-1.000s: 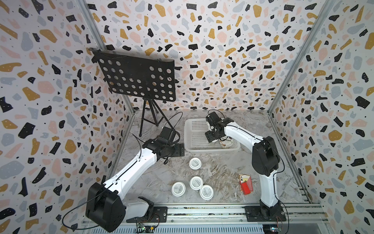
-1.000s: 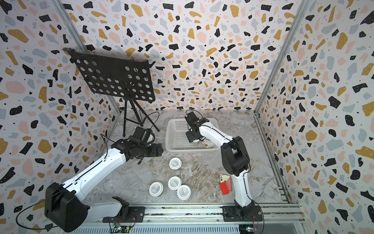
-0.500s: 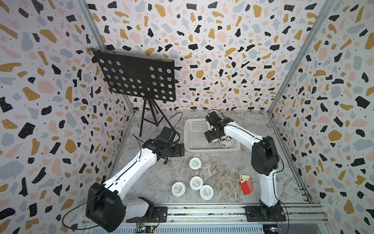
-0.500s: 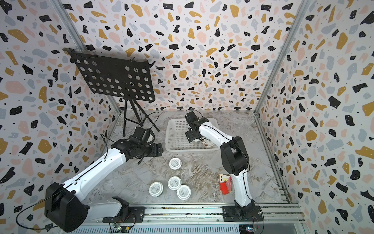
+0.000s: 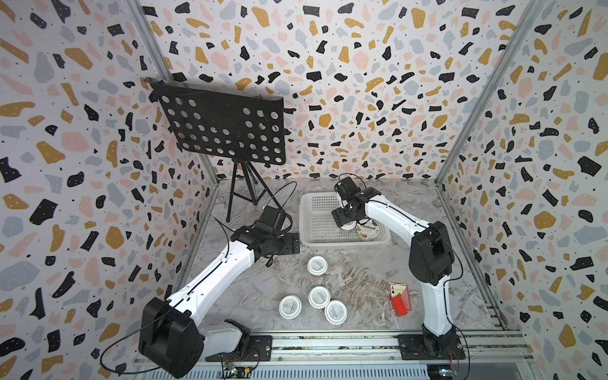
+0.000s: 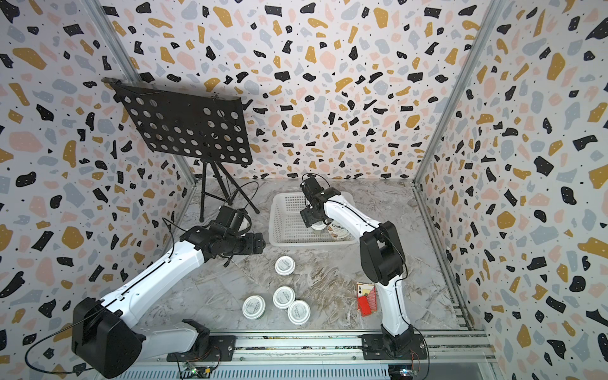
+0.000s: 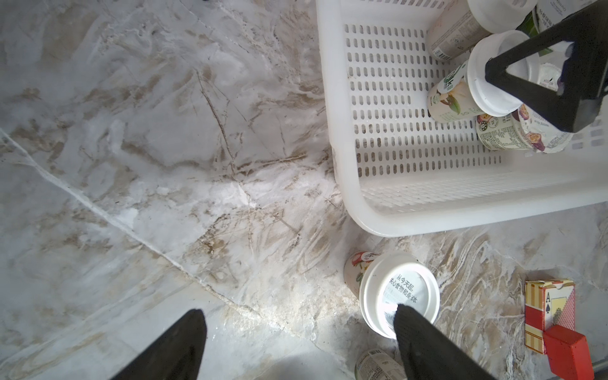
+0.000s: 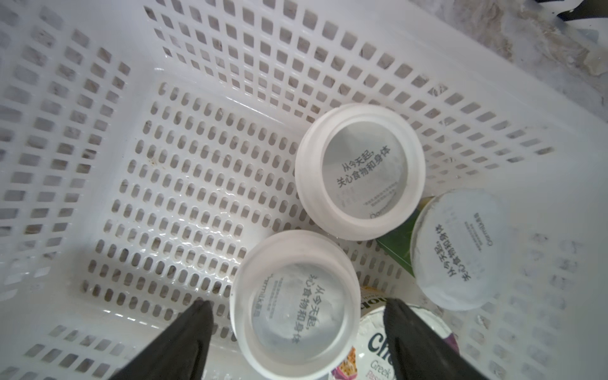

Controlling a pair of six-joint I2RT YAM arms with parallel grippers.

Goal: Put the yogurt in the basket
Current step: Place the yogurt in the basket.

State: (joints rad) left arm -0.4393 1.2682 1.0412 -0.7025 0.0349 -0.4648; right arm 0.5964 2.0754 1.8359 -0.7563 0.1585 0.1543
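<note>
Four yogurts are in the basket [image 5: 342, 244], lids up, bunched at its end nearest the right arm's base.
- white-lid cup [image 8: 360, 171] and second white-lid cup [image 8: 296, 302]: lid print "从今天起,关心食物和身体". A finer line reads roughly "Oarmilk".
- green-sided cup [image 8: 459, 250]: bare foil lid with the same print.
- Chobani cup [image 8: 375, 348]: "Cho…" and "Greek" are legible in the right wrist view, and the rest is behind a finger. Most of the brand word shows in both top views.

The right gripper [image 8: 297, 302] is over the basket with jaws spread wide either side of the second white-lid cup. There is a clear gap on one side, and the other finger sits in front of the Chobani lid. Nothing is pinched.

Four more white-lid yogurts stand on the marble tabletop [image 5: 362, 273], on the basket's near side.
- nearest cup [image 5: 317, 266]: just off the basket's near wall, same lid print.
- cluster of three [image 5: 319, 297]: farther out, packed close together.

The left gripper [image 7: 297, 311] is beside the basket's near corner on the left arm's side, jaws spread wide and empty. One finger overlaps the nearest cup's lid in the left wrist view, but I can't tell if it touches.

The red playing-card box [image 5: 399, 297], ace of spades showing, is well off the basket toward the right arm's base. The black perforated music stand [image 5: 223, 128] is beyond the basket's far corner on the left arm's side.
</note>
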